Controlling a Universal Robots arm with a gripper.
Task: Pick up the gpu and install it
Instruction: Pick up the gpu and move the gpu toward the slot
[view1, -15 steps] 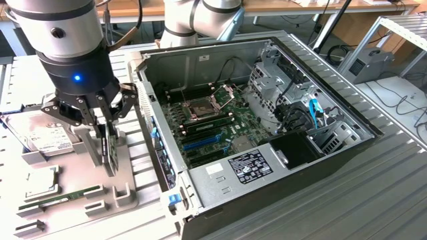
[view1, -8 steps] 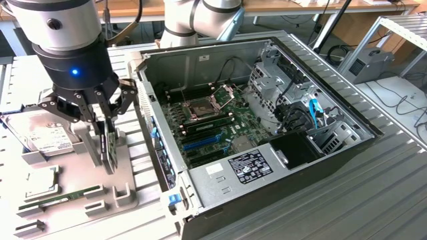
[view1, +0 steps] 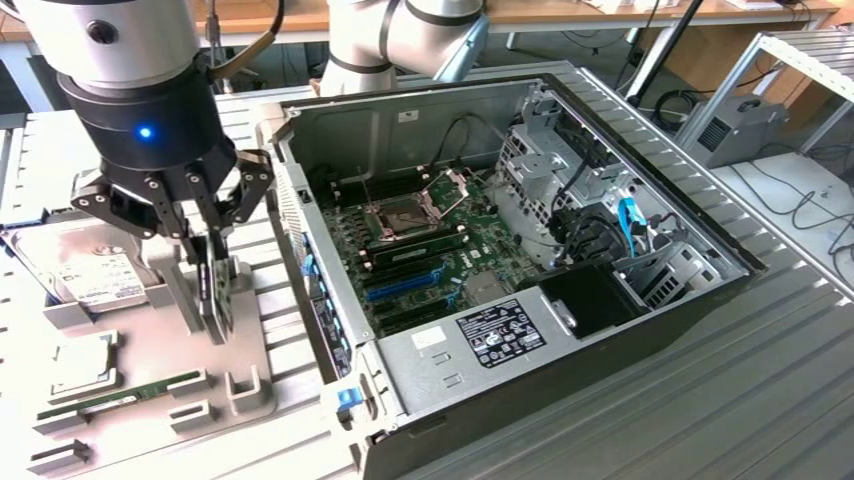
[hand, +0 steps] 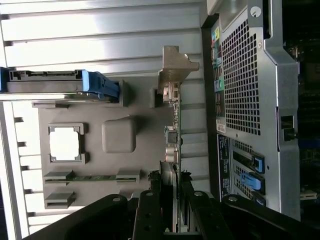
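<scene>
Hand (view1: 211, 245) was clamped on the upper edge of the gpu (view1: 220, 300), its fingers pressed against both faces. The card hung on edge above the grey holder (view1: 254, 380) on the counter (view1: 747, 400), its lower edge clear of the slot. In the wrist view the gpu (hand: 172, 135) appeared edge-on, with its silvery bracket (hand: 176, 70) at the end away from the hand (hand: 171, 182). The open computer case (view1: 534, 250) sat just beside the holder, on the exterior view's right.

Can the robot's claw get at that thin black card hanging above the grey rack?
Likely yes: the black gripper sits right at the top edge of the thin black card, nothing between them.
</scene>
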